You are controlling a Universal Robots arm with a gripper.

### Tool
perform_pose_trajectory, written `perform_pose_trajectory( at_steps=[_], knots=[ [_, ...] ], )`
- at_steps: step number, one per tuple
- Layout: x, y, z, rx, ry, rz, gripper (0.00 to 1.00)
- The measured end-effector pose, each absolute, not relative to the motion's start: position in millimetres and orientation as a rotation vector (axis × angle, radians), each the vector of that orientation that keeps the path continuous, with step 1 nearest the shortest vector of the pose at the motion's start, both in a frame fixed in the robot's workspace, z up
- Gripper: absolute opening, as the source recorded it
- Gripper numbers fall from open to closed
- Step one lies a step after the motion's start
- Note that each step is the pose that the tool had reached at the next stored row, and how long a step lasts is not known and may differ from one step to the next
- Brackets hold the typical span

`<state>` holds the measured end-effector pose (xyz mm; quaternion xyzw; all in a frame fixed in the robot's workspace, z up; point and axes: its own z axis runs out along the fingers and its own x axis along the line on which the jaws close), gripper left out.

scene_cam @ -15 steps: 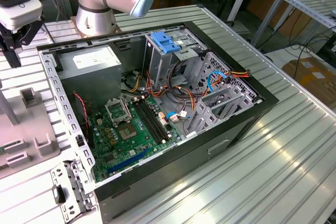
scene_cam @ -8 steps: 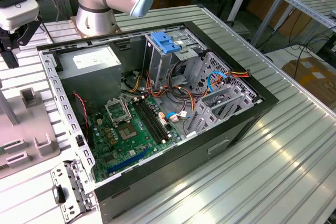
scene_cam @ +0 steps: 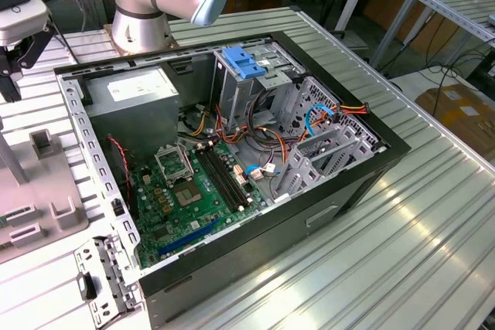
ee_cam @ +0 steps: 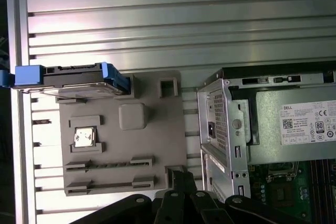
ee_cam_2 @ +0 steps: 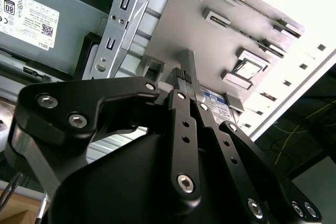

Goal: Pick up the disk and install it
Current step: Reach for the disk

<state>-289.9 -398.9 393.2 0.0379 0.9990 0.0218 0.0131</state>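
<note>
The disk [ee_cam: 71,80] is a black drive in bright blue rails. It stands on edge in a slot at one end of the grey fixture plate [ee_cam: 157,129] in the first wrist view. My gripper [ee_cam: 178,174] hovers over the opposite end of that plate, well apart from the disk, its black fingers [ee_cam: 185,178] closed together on nothing. In the second wrist view the gripper [ee_cam_2: 185,76] is shut, and a corner of the disk [ee_cam_2: 218,103] peeks out behind it. The open computer case [scene_cam: 232,144] lies in the exterior view's middle.
A pale-blue ribbed clip [scene_cam: 244,63] sits on the drive cage, and the grey power supply [scene_cam: 135,94] stands beside it. The fixture plate [scene_cam: 46,206] lies at the exterior view's left, holding a small chip [ee_cam: 85,136]. The case frame [ee_cam: 220,129] borders the plate. A ribbed metal table [scene_cam: 402,237] surrounds everything.
</note>
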Motion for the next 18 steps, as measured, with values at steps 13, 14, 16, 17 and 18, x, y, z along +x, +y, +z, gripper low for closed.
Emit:
perform_pose_trajectory(
  at_steps=[13, 14, 16, 17, 18],
  knots=[
    [-299, -399, 393, 0.118, 3.113, 0.068, 0.11],
    [-299, -399, 393, 0.118, 3.113, 0.068, 0.11],
    [-300, -399, 393, 0.118, 3.112, 0.068, 0.11],
    [-301, -399, 393, 0.118, 3.112, 0.068, 0.11],
    [-302, -399, 393, 0.118, 3.113, 0.068, 0.11]
  ],
)
